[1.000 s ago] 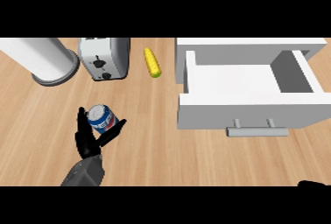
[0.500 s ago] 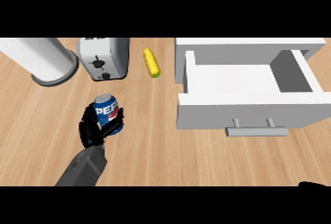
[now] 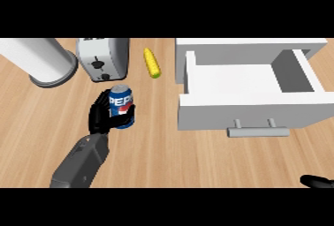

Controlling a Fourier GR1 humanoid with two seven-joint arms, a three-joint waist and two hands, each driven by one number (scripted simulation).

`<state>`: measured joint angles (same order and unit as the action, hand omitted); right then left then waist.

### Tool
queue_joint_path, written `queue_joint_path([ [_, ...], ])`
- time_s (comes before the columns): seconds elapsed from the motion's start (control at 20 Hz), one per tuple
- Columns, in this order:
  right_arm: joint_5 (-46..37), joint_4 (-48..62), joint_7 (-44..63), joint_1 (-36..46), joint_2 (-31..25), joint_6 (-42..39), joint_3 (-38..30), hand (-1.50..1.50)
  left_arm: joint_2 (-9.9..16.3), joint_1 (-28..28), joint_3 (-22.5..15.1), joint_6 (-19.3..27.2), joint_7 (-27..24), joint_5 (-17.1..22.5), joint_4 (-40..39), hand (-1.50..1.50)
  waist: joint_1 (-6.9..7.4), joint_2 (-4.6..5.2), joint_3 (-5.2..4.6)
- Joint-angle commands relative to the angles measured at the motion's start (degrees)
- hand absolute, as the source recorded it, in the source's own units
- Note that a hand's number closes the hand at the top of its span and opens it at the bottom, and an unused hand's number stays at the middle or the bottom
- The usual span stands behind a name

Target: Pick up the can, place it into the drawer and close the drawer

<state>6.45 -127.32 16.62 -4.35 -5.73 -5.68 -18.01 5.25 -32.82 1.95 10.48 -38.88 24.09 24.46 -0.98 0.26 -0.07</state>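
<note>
A pale wooden desk (image 3: 195, 159) carries everything. The left hand (image 3: 104, 115) curls round the can (image 3: 121, 106), a blue can with red and white lettering, well left of the open white drawer (image 3: 251, 90). Pickup looks done; carrying, placing and closing remain. Only a tip of the right hand (image 3: 318, 181) shows at the lower right edge; its fingers cannot be told.
</note>
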Motion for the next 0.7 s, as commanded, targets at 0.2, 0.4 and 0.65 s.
queue_joint_path([
  [0.2,-3.65,-0.04,-1.41,-0.29,1.56,1.36,1.54,-1.50,0.38,-3.35,-4.52,-7.69,6.39,-3.42,5.23,1.50,0.92,-0.36,0.08],
  [0.4,-3.94,-1.65,1.94,0.85,0.94,1.44,2.93,-1.50,-1.75,-8.94,-5.94,-2.58,12.33,-5.20,8.36,1.50,0.80,-0.33,0.08],
  [0.65,-3.77,-3.54,0.11,-2.22,1.99,1.15,1.70,-1.50,-2.38,-7.41,-9.44,0.43,21.62,-7.53,20.27,1.50,1.08,-0.48,0.09],
])
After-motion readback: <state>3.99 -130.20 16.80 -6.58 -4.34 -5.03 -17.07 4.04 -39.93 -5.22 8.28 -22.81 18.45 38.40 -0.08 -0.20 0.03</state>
